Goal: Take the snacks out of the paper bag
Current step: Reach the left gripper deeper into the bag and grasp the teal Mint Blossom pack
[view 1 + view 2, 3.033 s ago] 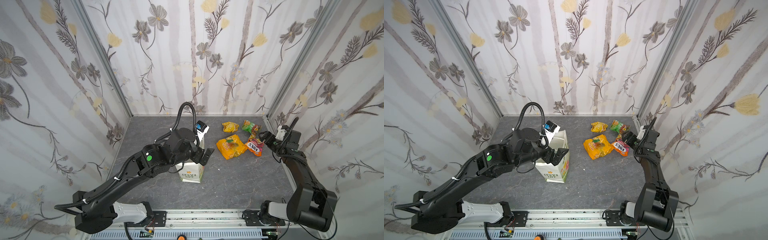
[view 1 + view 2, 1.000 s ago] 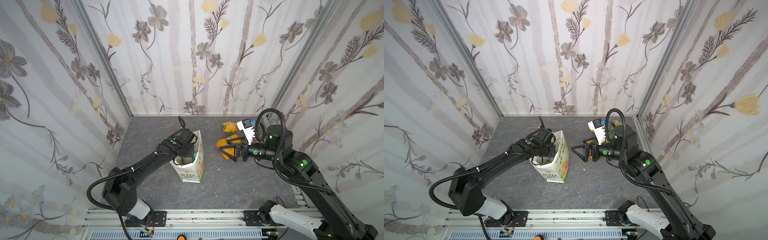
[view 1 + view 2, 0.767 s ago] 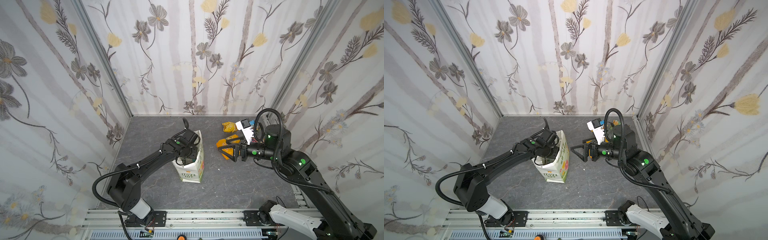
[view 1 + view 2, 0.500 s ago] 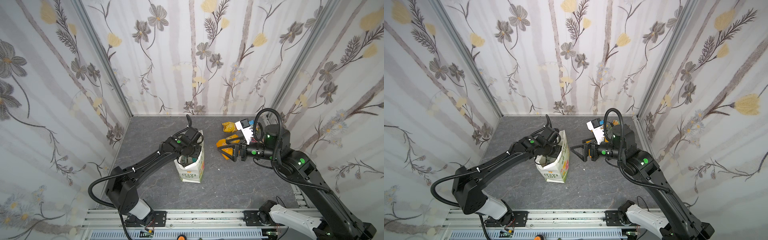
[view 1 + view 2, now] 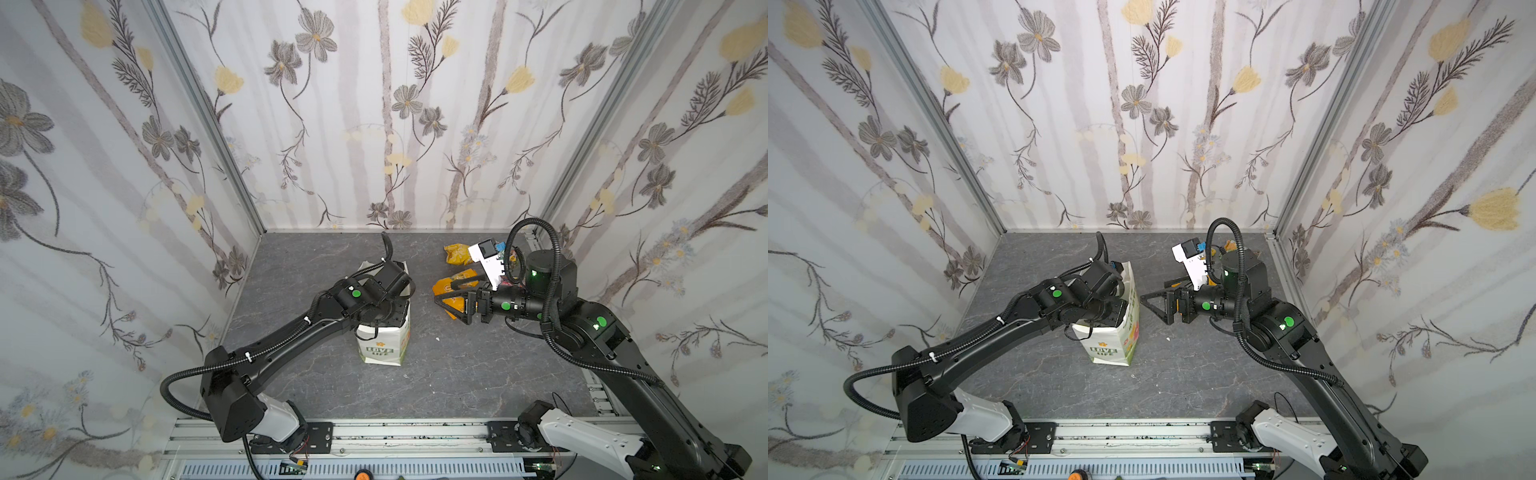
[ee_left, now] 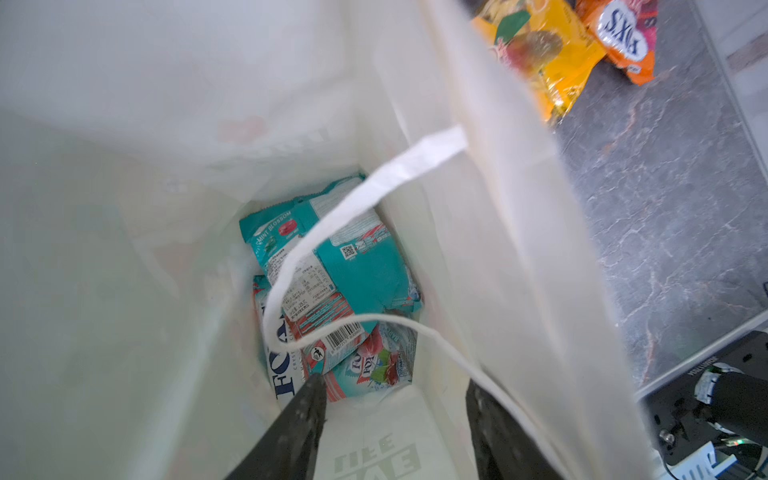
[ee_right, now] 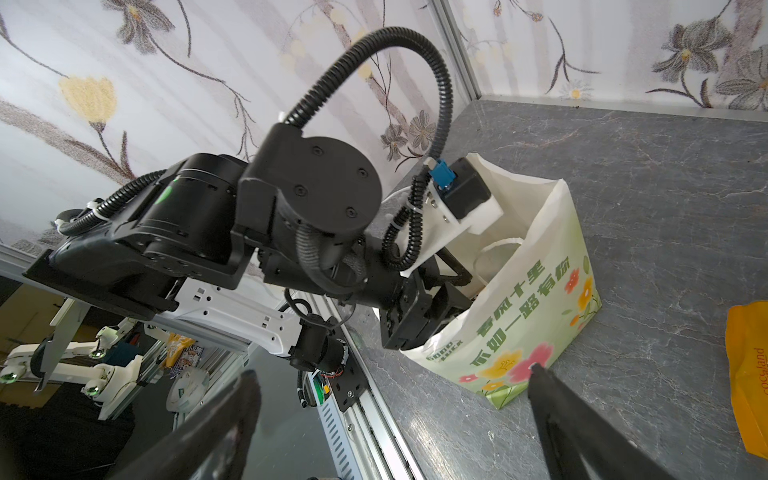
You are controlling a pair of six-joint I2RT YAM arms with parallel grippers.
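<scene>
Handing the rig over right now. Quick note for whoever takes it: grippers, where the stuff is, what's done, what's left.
Left gripper: open, empty, down inside the paper bag, fingertips still well above the packets.
Right gripper: open, empty, in the air beside the bag.
Done: orange-yellow packet, red-orange packet and yellow packet lie out on the table. Green packet is only partly in view.
Left: teal packet lies over the FOX packet at the bag's bottom; take both out. Mind the cord handle hanging inside.
</scene>
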